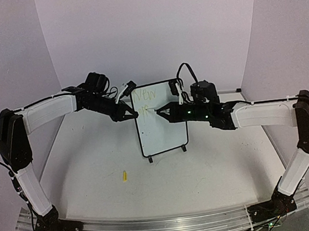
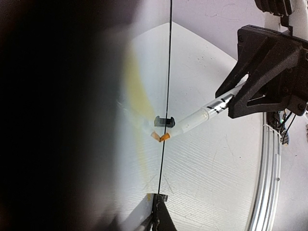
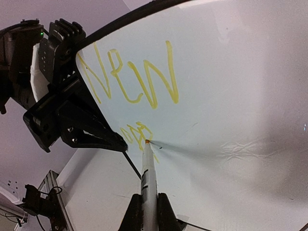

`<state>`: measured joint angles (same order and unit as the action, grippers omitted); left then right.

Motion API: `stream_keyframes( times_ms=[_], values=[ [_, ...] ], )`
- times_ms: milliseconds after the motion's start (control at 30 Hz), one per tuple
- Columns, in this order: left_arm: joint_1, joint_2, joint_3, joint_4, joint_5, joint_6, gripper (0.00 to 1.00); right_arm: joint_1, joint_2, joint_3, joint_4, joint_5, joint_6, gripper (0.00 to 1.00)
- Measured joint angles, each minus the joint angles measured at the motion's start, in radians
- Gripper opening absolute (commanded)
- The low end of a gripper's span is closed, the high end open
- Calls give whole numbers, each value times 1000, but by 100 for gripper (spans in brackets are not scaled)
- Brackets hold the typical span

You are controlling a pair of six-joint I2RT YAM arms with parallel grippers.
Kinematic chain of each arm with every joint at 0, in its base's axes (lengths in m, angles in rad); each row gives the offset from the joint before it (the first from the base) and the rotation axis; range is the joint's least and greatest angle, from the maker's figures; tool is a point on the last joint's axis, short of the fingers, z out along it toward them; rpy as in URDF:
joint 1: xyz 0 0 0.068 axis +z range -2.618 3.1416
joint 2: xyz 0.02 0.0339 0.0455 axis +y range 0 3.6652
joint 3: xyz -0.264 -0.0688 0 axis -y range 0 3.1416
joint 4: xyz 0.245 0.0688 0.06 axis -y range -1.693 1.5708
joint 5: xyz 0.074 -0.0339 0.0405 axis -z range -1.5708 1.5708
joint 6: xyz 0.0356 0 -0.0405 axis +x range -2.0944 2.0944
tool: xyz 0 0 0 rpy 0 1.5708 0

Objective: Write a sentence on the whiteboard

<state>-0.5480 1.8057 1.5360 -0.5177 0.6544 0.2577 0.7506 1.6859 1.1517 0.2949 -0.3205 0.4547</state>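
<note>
The whiteboard (image 1: 165, 134) stands upright on its two feet mid-table. My left gripper (image 1: 133, 115) is shut on its left edge; in the left wrist view the board (image 2: 166, 72) shows edge-on as a thin black line running into that gripper (image 2: 159, 198). My right gripper (image 3: 149, 194) is shut on a slim white marker (image 3: 148, 173) whose orange tip touches the board face. The sentence (image 3: 130, 77) reads "New" in yellow, with a smaller, partly written second line (image 3: 136, 132) at the marker tip. The right gripper (image 1: 163, 111) reaches in from the right.
A small yellow marker cap (image 1: 124, 176) lies on the white table in front of the board, to its left. An aluminium rail (image 1: 167, 223) carries both arm bases along the near edge. Pale walls close in the back and sides.
</note>
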Motion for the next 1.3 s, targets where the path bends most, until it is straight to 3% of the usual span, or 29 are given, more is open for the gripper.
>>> stream_keyframes(
  times_ms=[400, 1300],
  values=[
    [-1, -6, 0, -6, -3, 5, 0, -4, -92, -79, 45, 41, 20, 0],
    [-1, -6, 0, -7, -3, 4, 0, -4, -39, -36, 56, 63, 33, 0]
  ],
)
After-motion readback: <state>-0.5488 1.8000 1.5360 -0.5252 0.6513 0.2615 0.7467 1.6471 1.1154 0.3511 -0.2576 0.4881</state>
